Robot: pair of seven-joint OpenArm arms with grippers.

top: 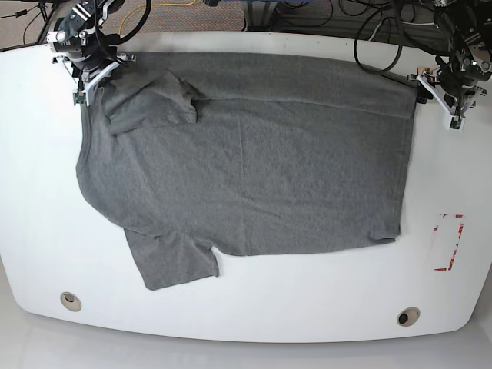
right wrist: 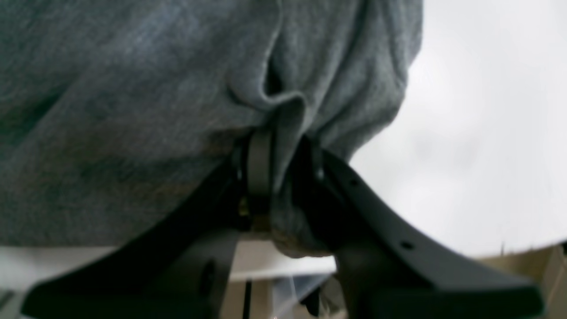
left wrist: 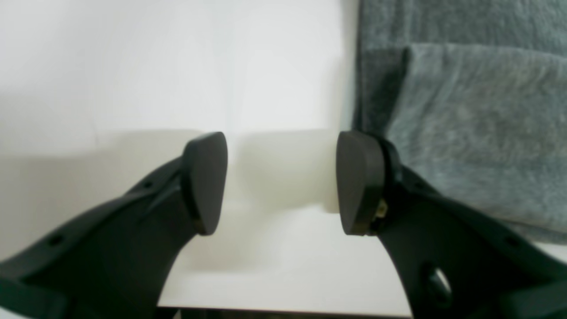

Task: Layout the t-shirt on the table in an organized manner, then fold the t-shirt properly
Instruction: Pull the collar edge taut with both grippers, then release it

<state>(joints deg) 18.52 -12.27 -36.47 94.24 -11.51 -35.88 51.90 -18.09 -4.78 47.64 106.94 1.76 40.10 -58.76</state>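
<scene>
The soft heather-grey shirt (top: 254, 177) lies spread on the glossy white table (top: 246, 315). The right tool (right wrist: 281, 153) pinches a fold of its cloth. The left tool (left wrist: 281, 181) gapes empty beside the hem.

Carpet (top: 177, 14) beyond (cables (top: 323, 19) strewn).

Heather-grey shirt (top: 254, 169) across my glossy white table (top: 254, 307); red-and-white tape (top: 450, 242) at the edge, and my fingers (left wrist: 206, 181) are matte black.
</scene>
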